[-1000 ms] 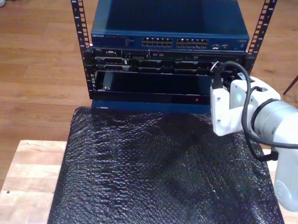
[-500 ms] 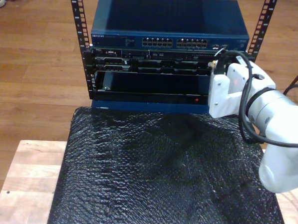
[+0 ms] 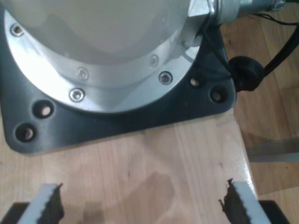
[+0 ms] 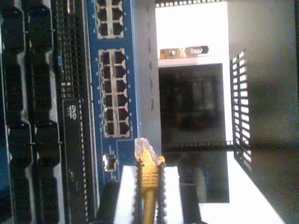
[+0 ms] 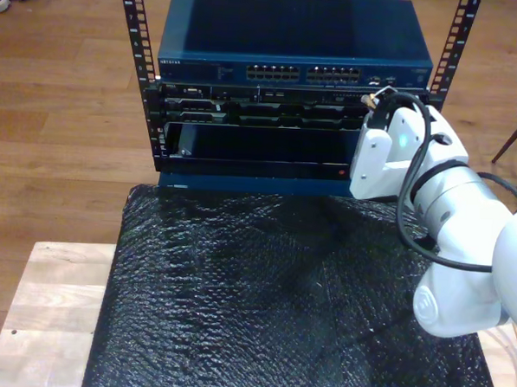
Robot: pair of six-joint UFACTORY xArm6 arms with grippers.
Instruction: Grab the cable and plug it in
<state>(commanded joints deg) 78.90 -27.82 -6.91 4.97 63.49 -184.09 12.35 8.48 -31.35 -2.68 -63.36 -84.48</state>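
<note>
My second gripper (image 4: 148,186) is clamped on the cable (image 4: 148,184), clear plug (image 4: 142,148) poking past the fingertips, just short of the blue switch (image 4: 122,88). My first gripper (image 3: 140,205) sits wide open over a wooden tabletop (image 3: 154,163).

Second end effector (image 4: 148,196) pinching cable (image 4: 148,175); plug near switch (image 4: 117,93) ports.

Dim warm exterior view, blown-out white glare in second wrist view, soft blur in wrist views
</note>
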